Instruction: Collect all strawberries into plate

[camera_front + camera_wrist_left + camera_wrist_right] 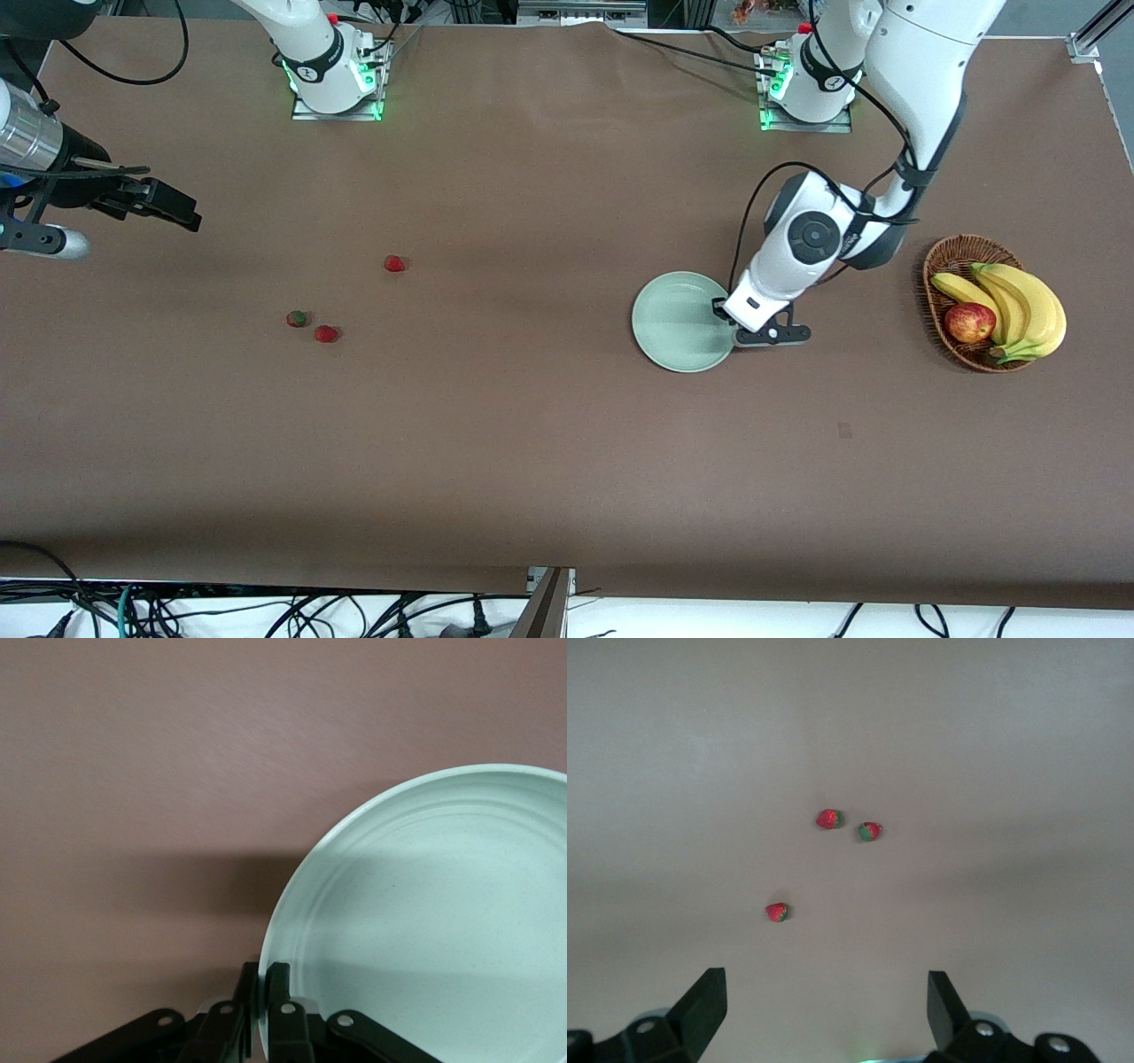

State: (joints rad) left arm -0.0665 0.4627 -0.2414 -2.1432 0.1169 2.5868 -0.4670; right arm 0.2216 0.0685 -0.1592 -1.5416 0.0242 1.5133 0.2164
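Left gripper [728,321] sits low at the plate's [678,321] rim on the edge facing the basket [946,341], right of center in the front view; in the left wrist view its fingers [276,985] are pressed together on the plate [425,904] rim, one inside and one outside, so it pinches the plate edge. Plate is empty and lies flat on the table [532,443]. The three strawberries [327,333] lie in the left-center of the front view, well apart from the plate, toward the right arm's end: one at [394,263] higher in frame, a pair lower down, [298,318] off to the left of the first one. Key relation: berries are off to frame-left of the plate, so the plate would need dragging that way, or the berries carried across. Right gripper [168,206] hangs spread wide in the air at the far left edge of the front view, upper left of the berries, and is clearly the nearer arm to them. Its wrist view shows the strawberries [830,819] ahead of the open jaws, none between them; nearest is [777,912] the single one, the pair [869,831] further up the frame. Berries are too small to give a sure long axis; green caps on the pair show, pointing mixed ways. Basket holds bananas [1019,306] and an apple [969,322], not part of the job.
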